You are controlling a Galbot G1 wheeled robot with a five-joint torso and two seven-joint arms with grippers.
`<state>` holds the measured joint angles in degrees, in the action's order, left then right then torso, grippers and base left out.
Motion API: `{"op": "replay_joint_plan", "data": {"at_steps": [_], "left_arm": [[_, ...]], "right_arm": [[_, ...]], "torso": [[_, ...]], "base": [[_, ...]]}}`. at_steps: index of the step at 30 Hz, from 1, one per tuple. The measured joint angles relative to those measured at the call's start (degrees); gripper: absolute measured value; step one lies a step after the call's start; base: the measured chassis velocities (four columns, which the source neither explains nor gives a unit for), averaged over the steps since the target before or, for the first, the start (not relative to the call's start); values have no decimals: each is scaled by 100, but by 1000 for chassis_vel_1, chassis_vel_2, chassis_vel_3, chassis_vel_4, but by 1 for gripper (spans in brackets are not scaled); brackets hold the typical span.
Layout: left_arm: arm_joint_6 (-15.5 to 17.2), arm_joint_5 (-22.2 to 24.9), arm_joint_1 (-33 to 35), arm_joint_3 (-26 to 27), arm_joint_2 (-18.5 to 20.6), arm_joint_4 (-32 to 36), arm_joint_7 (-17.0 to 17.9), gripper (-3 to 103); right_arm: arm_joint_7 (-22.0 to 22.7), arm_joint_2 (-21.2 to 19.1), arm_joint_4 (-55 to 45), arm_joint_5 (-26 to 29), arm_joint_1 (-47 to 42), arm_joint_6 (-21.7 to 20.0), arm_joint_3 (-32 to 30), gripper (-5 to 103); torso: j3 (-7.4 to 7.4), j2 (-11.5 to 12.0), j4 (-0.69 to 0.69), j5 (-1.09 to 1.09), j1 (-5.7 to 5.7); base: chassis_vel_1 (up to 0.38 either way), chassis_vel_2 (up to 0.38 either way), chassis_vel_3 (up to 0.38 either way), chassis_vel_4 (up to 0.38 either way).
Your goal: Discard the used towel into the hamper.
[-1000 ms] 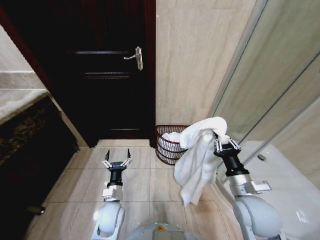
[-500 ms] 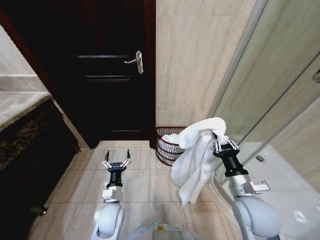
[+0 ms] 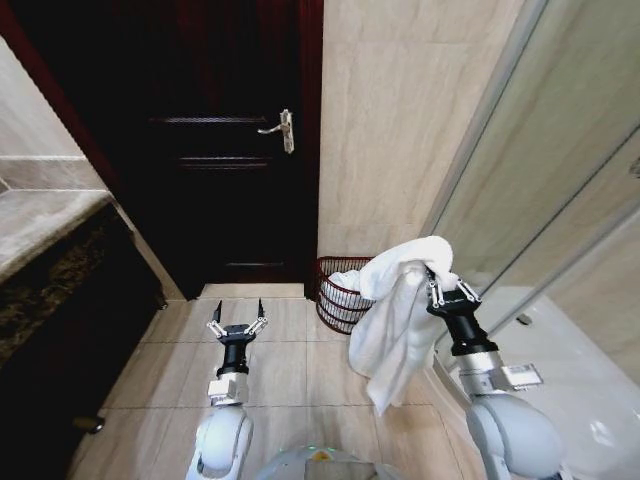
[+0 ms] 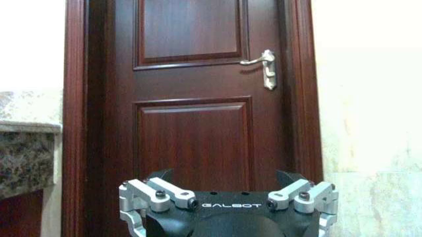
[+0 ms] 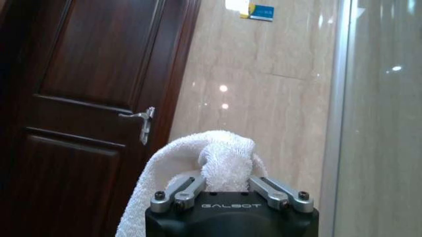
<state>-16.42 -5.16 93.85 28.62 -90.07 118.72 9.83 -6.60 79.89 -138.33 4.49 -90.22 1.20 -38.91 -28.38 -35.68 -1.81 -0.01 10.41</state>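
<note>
A white towel (image 3: 395, 315) hangs in a long fold from my right gripper (image 3: 442, 284), which is shut on its upper edge; in the right wrist view the towel (image 5: 197, 170) bunches up between the fingers. Behind the hanging cloth, in the corner by the door frame, stands the hamper (image 3: 340, 293), a dark reddish-brown wire basket with white cloth inside it. The towel covers the hamper's right side. My left gripper (image 3: 238, 312) is held out over the floor tiles left of the hamper, open and holding nothing.
A dark wooden door (image 3: 215, 150) with a silver lever handle (image 3: 280, 129) is shut straight ahead. A dark stone counter (image 3: 50, 270) runs along the left. A glass shower wall (image 3: 540, 180) stands on the right. Beige floor tiles (image 3: 290, 370) lie between.
The whole head view has shifted, so the camera moved. The hanging towel has swung slightly; both grippers keep their pose.
</note>
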Motion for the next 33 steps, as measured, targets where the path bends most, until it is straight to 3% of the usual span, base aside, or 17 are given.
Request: {"op": "replay_joint_plan", "data": {"at_steps": [21, 33], "left_arm": [[-21, -19, 51, -3, -16, 27, 9, 100], [18, 10, -4, 93, 82, 8, -25, 100]], "right_arm": [[146, -62, 34, 250, 154, -46, 2, 13], [330, -391, 332, 635, 1115, -619, 72, 13]], "torso": [[-276, -471, 0, 2, 196], [-437, -751, 1, 1, 315]], "base": [[45, 46, -45, -41], [0, 0, 0, 0]]}}
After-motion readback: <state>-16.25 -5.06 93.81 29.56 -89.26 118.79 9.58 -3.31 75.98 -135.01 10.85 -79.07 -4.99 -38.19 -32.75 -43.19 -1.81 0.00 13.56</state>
